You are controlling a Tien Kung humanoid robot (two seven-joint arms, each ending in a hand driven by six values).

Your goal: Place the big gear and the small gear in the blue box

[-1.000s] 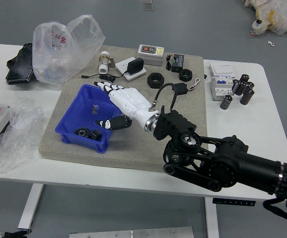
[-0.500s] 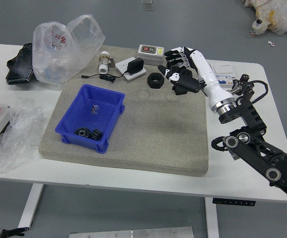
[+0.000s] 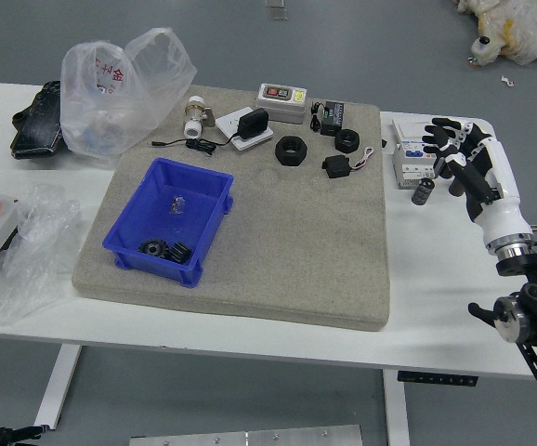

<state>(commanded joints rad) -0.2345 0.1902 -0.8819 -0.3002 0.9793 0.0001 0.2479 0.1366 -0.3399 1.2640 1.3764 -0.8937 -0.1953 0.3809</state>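
We are holding our right hand [image 3: 499, 186] loosely spread, upper right; our left hand [image 3: 8, 435], lower left, is showing unclearly.

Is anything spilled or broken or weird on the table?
I can't see anything spilled or broken. Two things look a bit messy: the crumpled clear plastic at the table's left side, and the thin black cord bunched up on the greyish mat.
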